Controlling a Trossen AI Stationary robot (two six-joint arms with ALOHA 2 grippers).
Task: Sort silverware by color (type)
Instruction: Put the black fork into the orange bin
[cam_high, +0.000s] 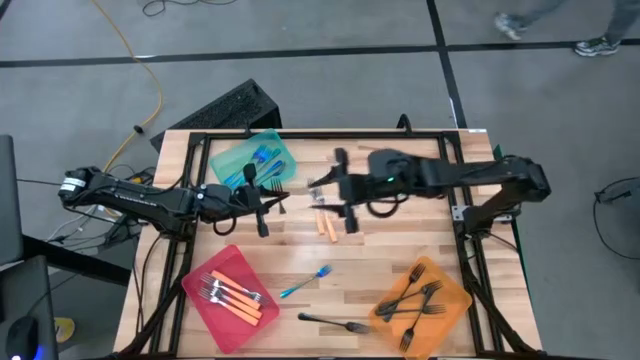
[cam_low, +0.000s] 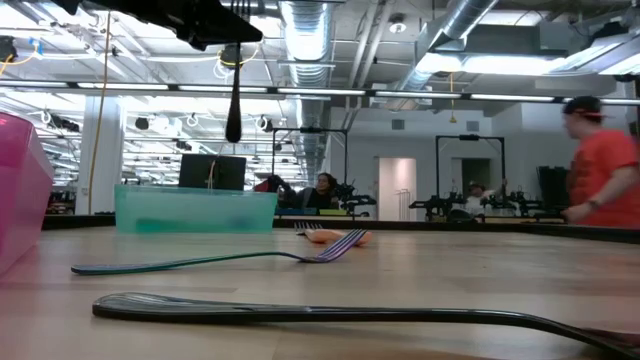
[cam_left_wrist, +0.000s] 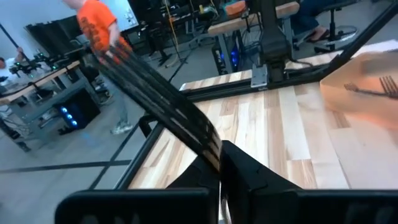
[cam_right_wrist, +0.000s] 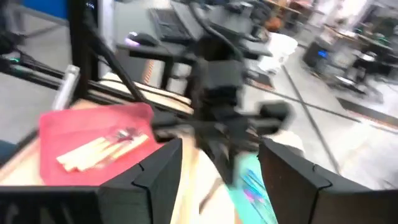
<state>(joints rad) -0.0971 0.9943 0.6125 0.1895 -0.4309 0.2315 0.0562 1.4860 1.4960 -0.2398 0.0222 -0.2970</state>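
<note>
**A:** Black fork (cam_left_wrist: 155, 99), who has it?

**B:** Your left gripper (cam_high: 262, 205) does. It is clamped shut on the neck. In the low view the fork hangs straight down from the gripper at the top left, clear of the table (cam_high: 400, 250).

**A:** How does that arm lie?

**B:** It reaches in from the left edge of the high view, stretched out almost level. Its gripper ends just below the teal tray (cam_high: 232, 158), near upper centre.

**A:** And the right arm?

**B:** It comes in from the right edge and stretches leftward to the upper middle of the frame. Your right gripper (cam_right_wrist: 221, 168) faces the left one, with its fingers (cam_right_wrist: 155, 174) partly open and holding nothing.

**A:** Where are the other pieces?

**B:** Two orange forks (cam_high: 326, 225) lie loose just below the right gripper. A blue fork (cam_high: 305, 283) lies at lower centre, and a loose black one (cam_high: 335, 322) lies below it.

**A:** And the sorted ones?

**B:** Blue pieces (cam_high: 263, 160) are in the teal tray. Orange pieces (cam_high: 235, 295) are in the red tray (cam_high: 200, 275) at lower left. Black pieces (cam_high: 412, 298) are in the orange tray (cam_high: 455, 300) at lower right.
</note>
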